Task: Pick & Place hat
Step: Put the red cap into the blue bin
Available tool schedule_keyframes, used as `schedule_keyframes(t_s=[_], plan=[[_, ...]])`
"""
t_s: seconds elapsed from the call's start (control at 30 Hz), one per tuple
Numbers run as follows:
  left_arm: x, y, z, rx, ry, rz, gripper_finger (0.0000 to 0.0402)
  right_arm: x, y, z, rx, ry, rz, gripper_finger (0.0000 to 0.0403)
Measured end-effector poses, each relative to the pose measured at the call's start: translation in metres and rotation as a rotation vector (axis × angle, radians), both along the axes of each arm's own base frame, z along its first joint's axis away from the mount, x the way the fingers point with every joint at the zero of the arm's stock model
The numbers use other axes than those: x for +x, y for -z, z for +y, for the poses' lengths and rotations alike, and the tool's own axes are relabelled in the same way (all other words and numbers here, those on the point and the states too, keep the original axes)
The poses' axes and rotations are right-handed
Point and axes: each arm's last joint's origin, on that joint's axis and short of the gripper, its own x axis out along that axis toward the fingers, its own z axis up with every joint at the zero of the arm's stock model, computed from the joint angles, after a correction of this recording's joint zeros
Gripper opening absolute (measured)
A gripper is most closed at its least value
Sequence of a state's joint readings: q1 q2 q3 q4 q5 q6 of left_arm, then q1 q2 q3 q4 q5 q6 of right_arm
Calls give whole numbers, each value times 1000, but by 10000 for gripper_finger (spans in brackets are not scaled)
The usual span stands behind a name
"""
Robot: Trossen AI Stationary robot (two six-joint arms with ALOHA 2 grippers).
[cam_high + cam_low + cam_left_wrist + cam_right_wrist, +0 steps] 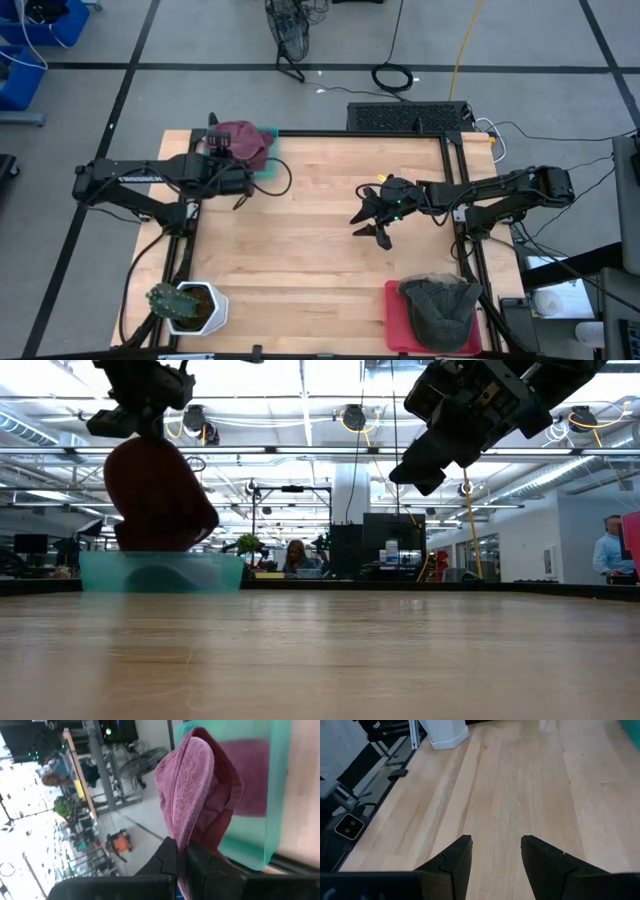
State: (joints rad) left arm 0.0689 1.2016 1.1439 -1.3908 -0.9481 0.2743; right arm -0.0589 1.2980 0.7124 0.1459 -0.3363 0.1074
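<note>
At the table's far left corner, a shallow translucent teal bin [268,150], rectangular, with a patch of maroon showing on its floor in the left wrist view. Hanging directly above that bin, a maroon hat [243,143] of soft ribbed cloth, folded and drooping, pinched at its brim by the left gripper [222,150]; fingers [165,860] clenched tight on the fabric, hat raised clear of the wood and dangling over the bin rim in the low view. At the near right corner, a flat red tray [396,318] carrying 1 dark grey-green hat [440,306], crumpled and domed. At the near left corner, a white hexagonal pot [202,310] filled with dark soil and 1 small green plant [165,297]. Over the middle right of the pale wooden table [300,250], the right gripper [378,222] hovering above bare planks, its 2 dark angular fingers [452,860] spread apart, released, grasping nothing, touching nothing. Beyond the far edge, in the low view, seated people and black monitors, blurred.
</note>
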Motion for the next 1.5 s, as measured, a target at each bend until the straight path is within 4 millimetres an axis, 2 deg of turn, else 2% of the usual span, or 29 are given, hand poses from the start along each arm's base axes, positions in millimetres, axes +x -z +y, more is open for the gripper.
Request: schedule_keyframes(t_s=[0.27,0.4,0.6,0.73,0.93,1.1,1.23,1.4,1.5], plan=[[1,-1,0,52,-9,-18,24,0,0,0,0,-1,1,155],[0,-3,0,74,-13,-32,11,0,0,0,1,-1,2,155],[0,2,-2,-60,33,14,20,0,0,0,-2,-3,3,155],[1,12,-3,-121,28,-3,21,0,0,0,-2,-3,2,155],[2,36,-1,-86,18,17,12,0,0,0,-2,-3,0,155],[2,59,9,-29,7,47,34,0,0,0,-14,-8,-5,155],[2,76,18,-23,-9,50,30,0,0,-2,-47,34,-5,155],[6,90,27,-42,-12,-13,14,0,0,-2,-63,51,-5,155],[10,94,30,-46,14,-54,24,0,0,-2,-72,47,-8,155]])
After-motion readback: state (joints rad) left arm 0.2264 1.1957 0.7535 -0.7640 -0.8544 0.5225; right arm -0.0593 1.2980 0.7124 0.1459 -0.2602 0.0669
